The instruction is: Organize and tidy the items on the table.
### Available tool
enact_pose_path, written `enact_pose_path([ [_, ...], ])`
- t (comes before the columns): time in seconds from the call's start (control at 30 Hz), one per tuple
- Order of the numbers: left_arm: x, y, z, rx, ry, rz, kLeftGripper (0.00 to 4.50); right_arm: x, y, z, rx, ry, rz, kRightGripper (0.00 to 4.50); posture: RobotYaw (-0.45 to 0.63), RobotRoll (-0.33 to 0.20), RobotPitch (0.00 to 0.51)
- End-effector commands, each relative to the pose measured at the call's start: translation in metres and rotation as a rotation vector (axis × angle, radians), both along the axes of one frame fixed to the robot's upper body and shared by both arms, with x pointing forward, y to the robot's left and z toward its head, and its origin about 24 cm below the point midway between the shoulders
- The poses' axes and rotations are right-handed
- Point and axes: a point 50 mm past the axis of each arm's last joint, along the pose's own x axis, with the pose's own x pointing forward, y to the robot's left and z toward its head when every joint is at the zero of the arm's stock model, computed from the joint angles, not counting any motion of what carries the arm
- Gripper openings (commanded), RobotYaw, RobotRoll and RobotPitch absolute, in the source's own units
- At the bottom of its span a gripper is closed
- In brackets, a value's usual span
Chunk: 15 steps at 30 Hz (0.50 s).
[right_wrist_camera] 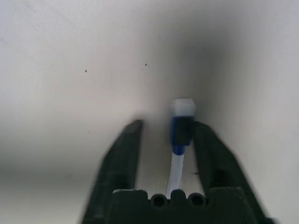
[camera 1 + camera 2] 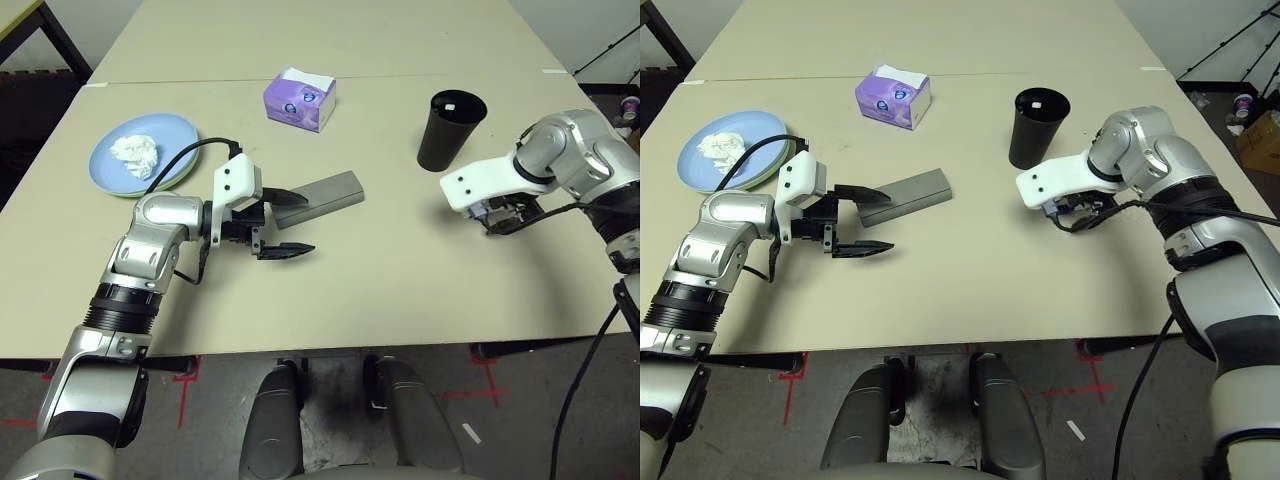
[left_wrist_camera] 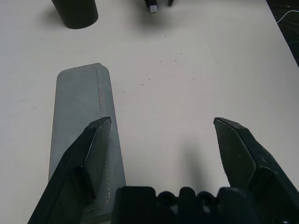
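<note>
Left gripper (image 2: 283, 221) spread wide, one finger over the grey case (image 2: 318, 198) mid-table. Right gripper (image 1: 166, 140) pinches a pen (image 1: 180, 140) near the cup (image 2: 448, 130), towards the table's (image 2: 400, 280) right edge. Tissue (image 2: 135, 155) lies on the blue plate (image 2: 180, 135) at left.

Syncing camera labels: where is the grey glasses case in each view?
Left eye view: grey glasses case lies mid-table, just beyond the open left gripper.
Right eye view: same case, left of centre.
Left wrist view: case lies under one finger.
Right wrist view: not in it.
Shared landmark: black cup, also at and.
</note>
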Motion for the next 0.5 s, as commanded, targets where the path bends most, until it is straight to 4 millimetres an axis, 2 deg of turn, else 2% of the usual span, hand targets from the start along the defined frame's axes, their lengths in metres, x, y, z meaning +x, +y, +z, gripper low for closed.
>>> enact_pose_path([
  [0.03,-0.003,0.0,0.0,0.006,-0.003,-0.008,4.5,-0.001,-0.003,-0.008,-0.014,0.024,-0.004,1.19,-0.03,0.0,0.21],
  [0.1,-0.004,0.0,0.0,0.007,-0.004,-0.01,4.5,-0.002,-0.004,-0.008,-0.01,0.024,-0.005,0.46,-0.03,0.0,0.209],
  [0.27,-0.003,0.0,0.0,0.007,-0.006,-0.012,4.5,-0.004,0.002,0.003,0.084,0.04,-0.021,0.41,-0.03,0.0,0.204],
  [0.5,-0.003,0.0,-0.001,0.007,-0.005,-0.018,4.5,-0.016,0.041,0.044,0.511,0.131,-0.084,0.41,-0.04,0.0,0.199],
])
